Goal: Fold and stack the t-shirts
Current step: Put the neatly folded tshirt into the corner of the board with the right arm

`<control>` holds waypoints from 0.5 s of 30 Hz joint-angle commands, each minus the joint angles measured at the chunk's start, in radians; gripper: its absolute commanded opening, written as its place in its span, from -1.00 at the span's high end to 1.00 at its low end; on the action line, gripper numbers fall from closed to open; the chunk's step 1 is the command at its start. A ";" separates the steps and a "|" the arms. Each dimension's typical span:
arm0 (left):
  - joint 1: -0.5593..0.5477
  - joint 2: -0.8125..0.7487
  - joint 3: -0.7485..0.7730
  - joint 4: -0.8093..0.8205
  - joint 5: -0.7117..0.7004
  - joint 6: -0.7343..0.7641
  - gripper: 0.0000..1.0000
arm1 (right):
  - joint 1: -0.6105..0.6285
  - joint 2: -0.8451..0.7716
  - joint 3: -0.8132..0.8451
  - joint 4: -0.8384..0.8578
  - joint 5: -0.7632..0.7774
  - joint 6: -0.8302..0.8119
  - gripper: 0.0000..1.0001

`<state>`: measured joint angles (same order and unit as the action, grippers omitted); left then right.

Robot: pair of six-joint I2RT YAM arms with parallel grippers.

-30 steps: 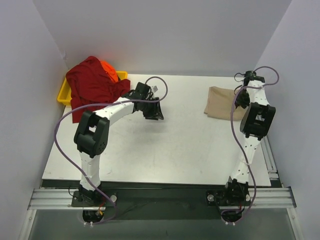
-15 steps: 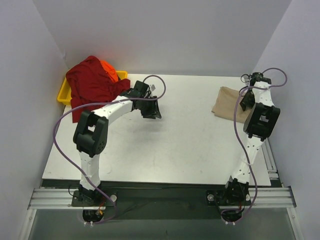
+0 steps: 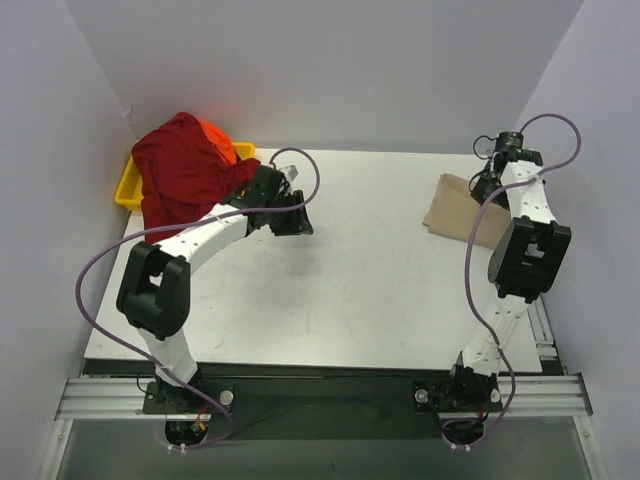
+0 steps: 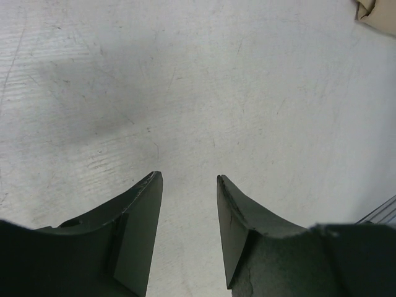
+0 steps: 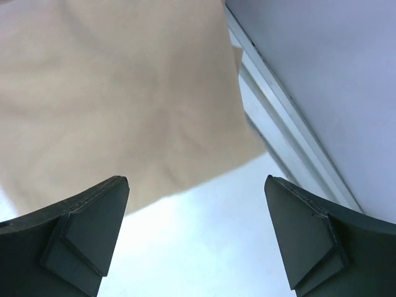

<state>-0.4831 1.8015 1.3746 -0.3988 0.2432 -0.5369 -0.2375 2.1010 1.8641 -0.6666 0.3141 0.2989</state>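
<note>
A folded tan t-shirt [image 3: 455, 205] lies flat at the back right of the table. My right gripper [image 3: 487, 186] hovers over its far edge, open wide and empty; in the right wrist view the tan t-shirt [image 5: 124, 93] fills the space ahead of the right gripper [image 5: 197, 180]. A dark red t-shirt [image 3: 185, 175] is heaped over a yellow tray [image 3: 128, 190] at the back left, with a bright orange t-shirt [image 3: 218, 138] peeking out behind it. My left gripper [image 3: 296, 216] is just right of the red heap, open over bare table, nothing between its fingers [image 4: 142, 204].
Purple-grey walls close in the left, back and right sides. A metal rail [image 5: 291, 142] runs along the table's right edge next to the tan t-shirt. A corner of that tan cloth [image 4: 377, 12] shows far off in the left wrist view.
My right gripper has opened and let go of the tan t-shirt, which now lies a little further right. The right wrist rose toward the back. The left arm drew slightly left toward the red heap.
</note>
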 commanded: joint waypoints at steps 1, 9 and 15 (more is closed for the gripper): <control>-0.006 -0.103 -0.057 0.090 -0.062 0.008 -0.02 | 0.035 -0.177 -0.107 0.059 0.056 0.034 -0.97; -0.014 -0.273 -0.190 0.126 -0.217 -0.011 -0.02 | 0.159 -0.554 -0.538 0.199 -0.134 0.057 -0.94; -0.011 -0.416 -0.328 0.136 -0.320 -0.032 -0.03 | 0.231 -0.806 -0.758 0.291 -0.297 0.097 -0.93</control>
<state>-0.4946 1.4677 1.0874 -0.3161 0.0151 -0.5472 -0.0223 1.3933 1.1591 -0.4442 0.1146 0.3618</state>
